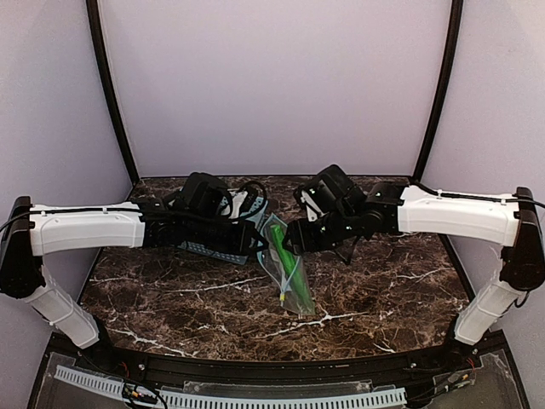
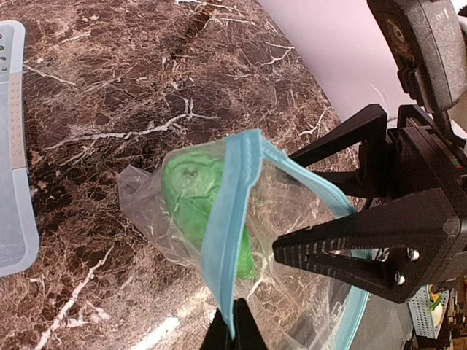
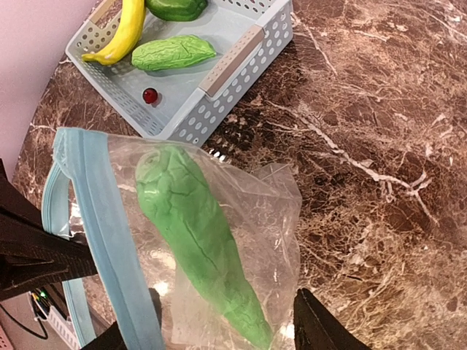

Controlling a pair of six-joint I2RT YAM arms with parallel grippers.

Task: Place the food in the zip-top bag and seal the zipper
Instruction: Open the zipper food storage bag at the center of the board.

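Dark brown tabletop, veined white. Clear zip-top bag, light-blue zipper, bright green cucumber-like piece. Pale blue basket: yellow banana, dark green bell pepper, second green cucumber-like piece, red bead.

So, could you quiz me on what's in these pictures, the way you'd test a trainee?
1. True or false: the yellow banana lies inside the clear crinkly plastic zip-top bag.
2. What is the left gripper pinching? A) the bag's light-blue zipper strip; B) a red ball; C) nothing at all.
3. Fill in the gap: the mouth of the bag is ___ (sealed or open).

Key
1. False: the banana lies in the light-blue slotted plastic basket.
2. A.
3. Open: the two sides of the strip stand apart.
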